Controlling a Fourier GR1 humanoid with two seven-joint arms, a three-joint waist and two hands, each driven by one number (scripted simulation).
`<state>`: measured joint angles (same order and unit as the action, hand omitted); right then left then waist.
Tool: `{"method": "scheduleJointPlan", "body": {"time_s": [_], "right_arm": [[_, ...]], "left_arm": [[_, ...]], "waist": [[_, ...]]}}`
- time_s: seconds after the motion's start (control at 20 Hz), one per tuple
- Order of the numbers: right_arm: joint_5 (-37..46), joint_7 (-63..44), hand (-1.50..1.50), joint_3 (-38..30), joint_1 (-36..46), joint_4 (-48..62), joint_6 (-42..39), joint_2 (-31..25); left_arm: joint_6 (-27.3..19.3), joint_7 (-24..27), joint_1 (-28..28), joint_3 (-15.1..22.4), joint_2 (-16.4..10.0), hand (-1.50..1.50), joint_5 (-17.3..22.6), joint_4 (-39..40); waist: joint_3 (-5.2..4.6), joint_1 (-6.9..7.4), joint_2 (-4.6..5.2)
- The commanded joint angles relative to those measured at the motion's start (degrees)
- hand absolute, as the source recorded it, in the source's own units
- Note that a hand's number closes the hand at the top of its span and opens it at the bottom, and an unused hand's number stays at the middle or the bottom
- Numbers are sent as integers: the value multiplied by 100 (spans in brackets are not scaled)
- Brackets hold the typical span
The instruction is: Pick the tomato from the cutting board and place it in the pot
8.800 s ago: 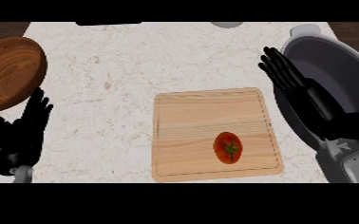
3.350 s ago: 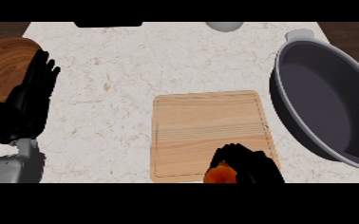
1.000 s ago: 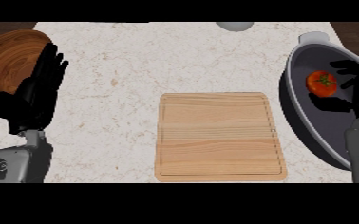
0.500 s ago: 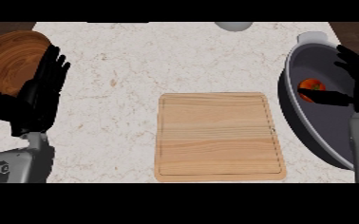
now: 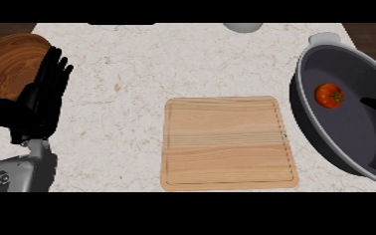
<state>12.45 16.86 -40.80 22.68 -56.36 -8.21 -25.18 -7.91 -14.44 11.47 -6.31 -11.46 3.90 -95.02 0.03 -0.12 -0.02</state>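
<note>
The red tomato (image 5: 329, 95) with its green stem lies inside the dark grey pot (image 5: 343, 140) at the right edge, and nothing touches it. The wooden cutting board (image 5: 228, 142) in the middle of the counter is bare. Only a dark sliver of my right hand (image 5: 368, 101) shows over the pot's floor, just right of the tomato and apart from it. My left hand (image 5: 40, 104) rests open at the left edge, fingers straight and pointing up, far from the board.
A round brown wooden plate (image 5: 18, 62) lies at the far left, partly behind my left hand. A pale grey round object (image 5: 242, 27) pokes in at the counter's back edge. The pot's handle (image 5: 325, 38) points toward the back.
The tomato came off the board in my right hand and now lies loose in the pot. My right hand has let go and drawn back to the right edge. The left hand stays put.
</note>
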Motion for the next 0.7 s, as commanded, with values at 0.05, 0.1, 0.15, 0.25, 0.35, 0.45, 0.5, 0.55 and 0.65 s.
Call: {"method": "scheduleJointPlan", "body": {"time_s": [0.05,0.1,0.15,0.25,0.35,0.45,0.5,0.55,0.65], "right_arm": [[-585,459,-150,-410,-418,595,-739,-746],[-622,708,-150,-420,-100,1198,-684,-890],[-776,476,-150,-482,-226,882,-1006,-1139],[-914,927,-150,-578,-538,1248,-1317,-1252],[-1015,704,-150,-518,-765,953,-1379,-1295],[-1042,857,-150,-544,-601,1516,-1685,-1763],[-1103,900,-150,-552,-876,1234,-1614,-1634],[-1068,1393,-150,-540,-733,1901,-1648,-1731],[-951,1387,-150,-470,-530,2394,-1726,-2229]], "left_arm": [[-43,-75,-195,210,166,0,-136,-238],[138,-16,248,-186,-89,0,136,207],[97,-62,261,-178,-107,0,69,192],[205,54,111,-238,-143,0,133,156],[322,294,-186,-182,-82,0,100,158],[133,554,163,-77,108,0,-103,697],[134,48,542,-303,-132,0,46,643],[188,-160,4,-98,-46,0,52,-168],[235,148,-231,-192,-1,0,103,-160]], "waist": [[2,14,5],[3,33,21],[1,5,10],[2,15,12],[-2,7,0],[0,-2,16],[-1,-18,6],[4,46,6],[5,72,14]]}}
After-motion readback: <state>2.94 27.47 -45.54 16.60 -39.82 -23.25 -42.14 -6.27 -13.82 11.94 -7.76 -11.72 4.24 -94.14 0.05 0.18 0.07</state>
